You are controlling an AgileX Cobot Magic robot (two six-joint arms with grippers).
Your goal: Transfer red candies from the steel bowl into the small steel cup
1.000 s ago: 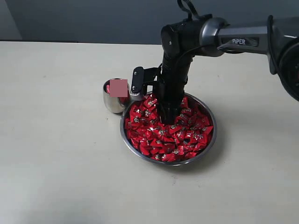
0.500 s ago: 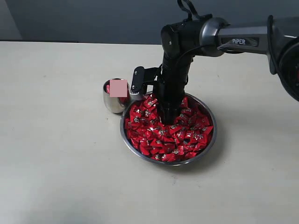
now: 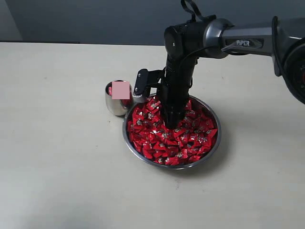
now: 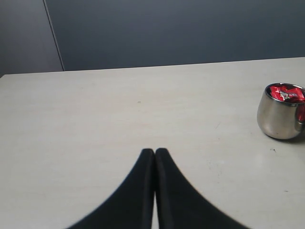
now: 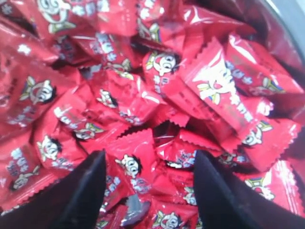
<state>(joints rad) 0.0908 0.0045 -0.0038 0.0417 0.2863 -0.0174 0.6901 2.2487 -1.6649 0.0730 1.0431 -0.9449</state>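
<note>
The steel bowl (image 3: 215, 143) sits mid-table, heaped with red candies (image 3: 162, 140). My right gripper (image 3: 170, 121) points straight down into the pile near the bowl's middle. In the right wrist view it (image 5: 150, 160) stands open, its fingers (image 5: 78, 191) dug among the red candies (image 5: 214, 86) with wrappers lying between them. The small steel cup (image 3: 114, 104) stands touching the bowl's left rim, with a few red candies inside. In the left wrist view the cup (image 4: 280, 114) shows candies (image 4: 286, 93) at its mouth, far from my left gripper (image 4: 155, 151), which is shut and empty.
The pale table (image 3: 57, 157) spreads around the bowl and cup. A dark wall (image 3: 95, 19) runs along the table's back edge. A black camera block (image 3: 141, 85) on the right wrist hangs just above the cup's right rim.
</note>
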